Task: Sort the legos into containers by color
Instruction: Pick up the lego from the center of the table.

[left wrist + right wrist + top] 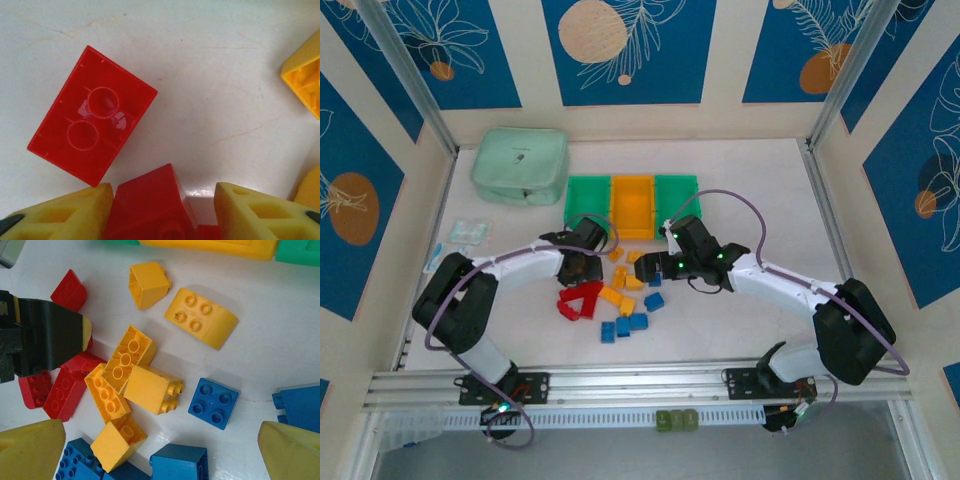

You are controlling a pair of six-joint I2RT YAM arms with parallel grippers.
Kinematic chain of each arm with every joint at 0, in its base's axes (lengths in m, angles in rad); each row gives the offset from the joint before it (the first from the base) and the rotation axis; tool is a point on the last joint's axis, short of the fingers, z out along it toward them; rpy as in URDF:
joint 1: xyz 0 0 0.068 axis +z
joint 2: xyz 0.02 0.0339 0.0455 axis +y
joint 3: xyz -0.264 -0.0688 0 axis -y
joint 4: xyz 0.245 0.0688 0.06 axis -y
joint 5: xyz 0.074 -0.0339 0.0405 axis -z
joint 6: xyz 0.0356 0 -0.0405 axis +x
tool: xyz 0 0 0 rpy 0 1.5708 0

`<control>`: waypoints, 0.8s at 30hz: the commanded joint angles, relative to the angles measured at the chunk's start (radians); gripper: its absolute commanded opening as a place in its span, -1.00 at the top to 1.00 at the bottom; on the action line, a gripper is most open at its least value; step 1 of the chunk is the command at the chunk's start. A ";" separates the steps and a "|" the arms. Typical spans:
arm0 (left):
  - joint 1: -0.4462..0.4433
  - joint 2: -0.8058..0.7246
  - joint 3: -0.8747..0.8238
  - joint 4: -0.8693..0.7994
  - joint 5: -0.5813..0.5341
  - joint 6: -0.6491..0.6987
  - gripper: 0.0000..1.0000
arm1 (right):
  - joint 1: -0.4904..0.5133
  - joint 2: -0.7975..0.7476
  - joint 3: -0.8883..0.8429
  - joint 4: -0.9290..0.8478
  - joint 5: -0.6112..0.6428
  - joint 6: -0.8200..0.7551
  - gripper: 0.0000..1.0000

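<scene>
Left wrist view is showing the left end effector (pixel 163 200) partly open, straddling a red brick (pixel 147 210) but not clamping it, while the right end effector (pixel 160 454) is hanging wide open above the legos (pixel 615 298), all lying unsorted, the seemingly empty containers (pixel 633 186) sitting just beyond it.

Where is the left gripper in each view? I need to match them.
Top external: black, yellow-fingered left gripper left of centre, at the red plastic lego bricks.
Left wrist: gripper along the bottom edge.
Right wrist: gripper at the left edge.
Shared landmark: those red bricks by it.
</scene>
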 commanded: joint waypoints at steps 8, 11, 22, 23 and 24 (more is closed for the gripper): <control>-0.012 -0.020 0.013 -0.005 -0.036 0.023 0.27 | 0.007 0.007 0.026 0.001 0.008 0.002 -0.98; -0.013 -0.050 0.006 -0.011 -0.044 0.025 0.36 | 0.006 0.004 0.030 -0.005 0.009 -0.002 -0.98; -0.009 -0.176 0.082 -0.096 -0.124 0.118 0.39 | -0.020 -0.048 0.081 -0.041 0.005 -0.031 -0.98; -0.006 -0.173 0.104 -0.100 -0.139 0.135 0.39 | -0.026 -0.048 0.089 -0.039 -0.002 -0.031 -0.98; -0.003 -0.168 0.127 -0.107 -0.146 0.150 0.39 | -0.030 -0.047 0.097 -0.040 -0.003 -0.029 -0.98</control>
